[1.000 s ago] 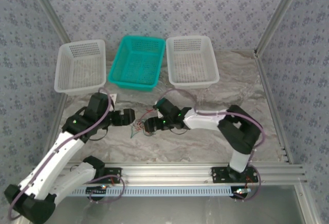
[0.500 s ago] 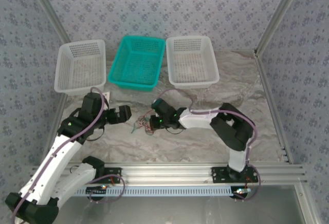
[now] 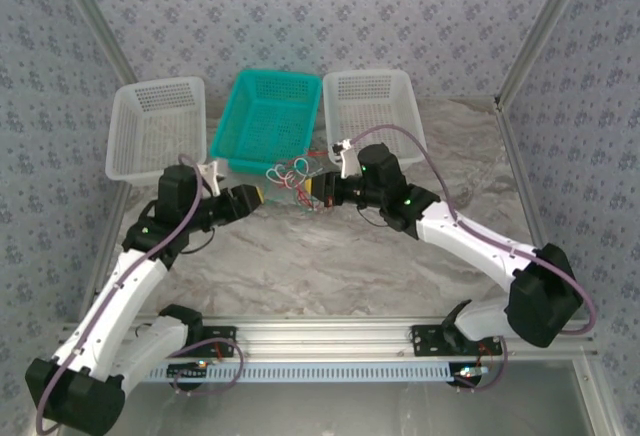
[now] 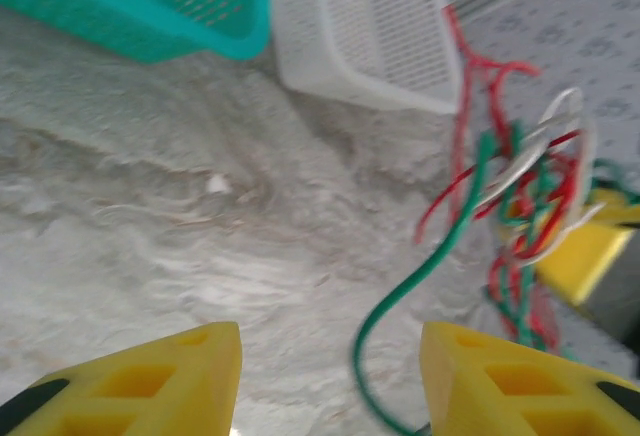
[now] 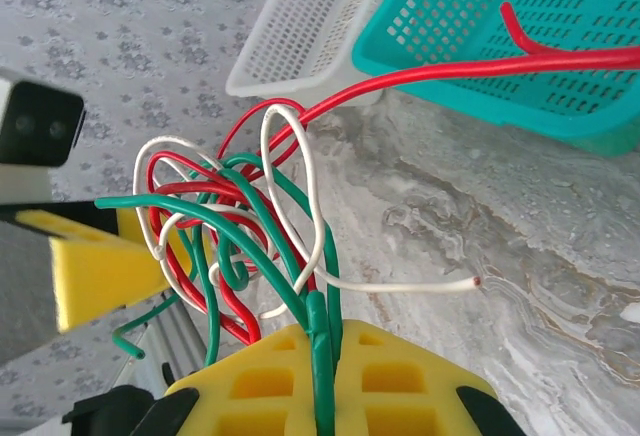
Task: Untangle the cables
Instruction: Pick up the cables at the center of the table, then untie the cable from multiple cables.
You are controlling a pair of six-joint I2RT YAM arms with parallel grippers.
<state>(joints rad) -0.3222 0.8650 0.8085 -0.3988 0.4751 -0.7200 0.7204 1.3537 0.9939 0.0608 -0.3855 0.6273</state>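
Top external: right arm [image 3: 470, 241] extends forward-left, right gripper [image 3: 322, 188] clamping the cables [image 3: 292, 174].

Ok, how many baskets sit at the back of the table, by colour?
White: 2, the left white basket and the right white basket
Teal: 1, the teal basket
Total: 3

We have raised the cables [image 3: 290, 173] off the table [image 3: 330, 266] to the teal basket's [image 3: 265, 126] near rim; our right claw [image 3: 318, 190] has clamped on them, and the left claw [image 3: 257, 195] followed.
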